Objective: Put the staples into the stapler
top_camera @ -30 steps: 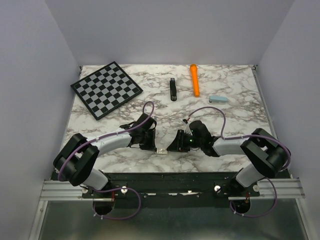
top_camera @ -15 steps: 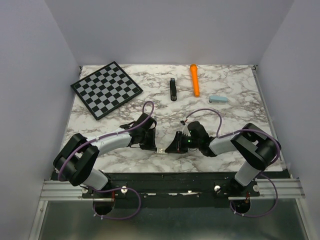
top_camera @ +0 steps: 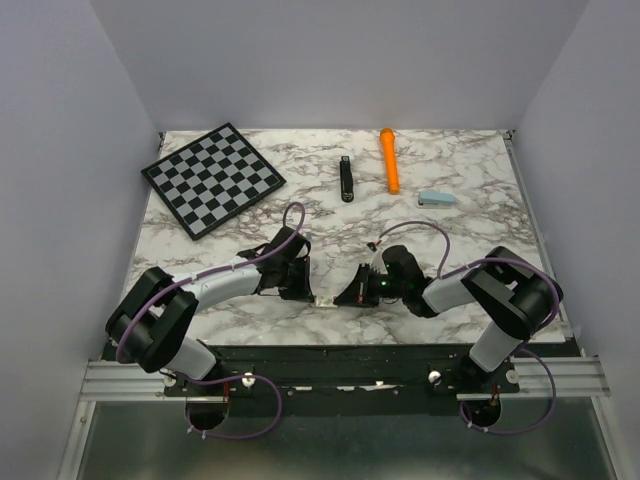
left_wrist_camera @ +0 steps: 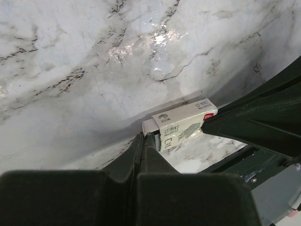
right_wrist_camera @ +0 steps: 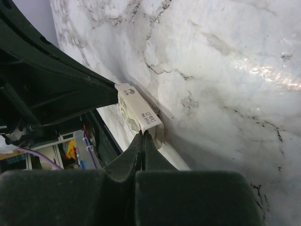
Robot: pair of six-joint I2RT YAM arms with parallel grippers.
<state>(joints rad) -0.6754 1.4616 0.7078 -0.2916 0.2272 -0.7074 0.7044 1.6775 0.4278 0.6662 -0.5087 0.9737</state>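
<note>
While the left gripper (left_wrist_camera: 146,137) and right gripper (right_wrist_camera: 143,134) are each pressed together, the staples (left_wrist_camera: 183,123) sit between their tips.
This small printed box rests near the table's (top_camera: 300,200) 6 o'clock edge, left tips touching its 9 o'clock end, right tips its 3 o'clock end; the stapler (top_camera: 346,179) lies well apart toward 12 o'clock.

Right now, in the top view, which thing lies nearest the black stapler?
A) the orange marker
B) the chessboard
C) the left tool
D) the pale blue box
A: the orange marker lies just right of the stapler, not touching it.
</note>
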